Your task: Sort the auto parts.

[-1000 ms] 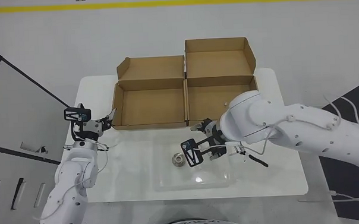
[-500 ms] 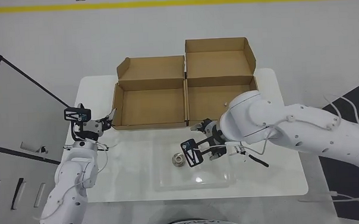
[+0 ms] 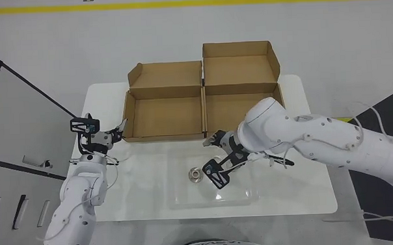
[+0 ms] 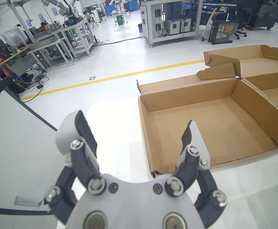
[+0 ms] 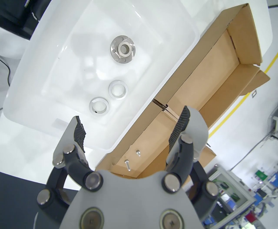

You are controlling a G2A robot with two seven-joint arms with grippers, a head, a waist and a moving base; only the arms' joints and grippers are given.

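A flanged metal hub (image 3: pixel 194 174) (image 5: pixel 122 49) lies in a clear plastic tray (image 3: pixel 180 200) (image 5: pixel 65 28) at the table's front. Two small metal rings (image 5: pixel 118 89) (image 5: pixel 99 105) lie in the same tray. My right gripper (image 3: pixel 214 158) (image 5: pixel 131 121) hangs open above the tray's back edge, just right of the hub, holding nothing. Two small bolts (image 5: pixel 127 164) (image 5: pixel 137 153) rest in the right cardboard box (image 3: pixel 242 111). My left gripper (image 3: pixel 104 126) (image 4: pixel 134 123) stands open and empty at the table's left, beside the left cardboard box (image 3: pixel 165 117) (image 4: pixel 206 121).
Both boxes sit side by side at the back of the white table (image 3: pixel 147 189), lids folded back. The left box's floor is bare. A dark-edged panel (image 3: pixel 14 116) stands left of the table.
The right arm has swung a little to the left and its gripper has turned over the tray. The left arm has kept still.
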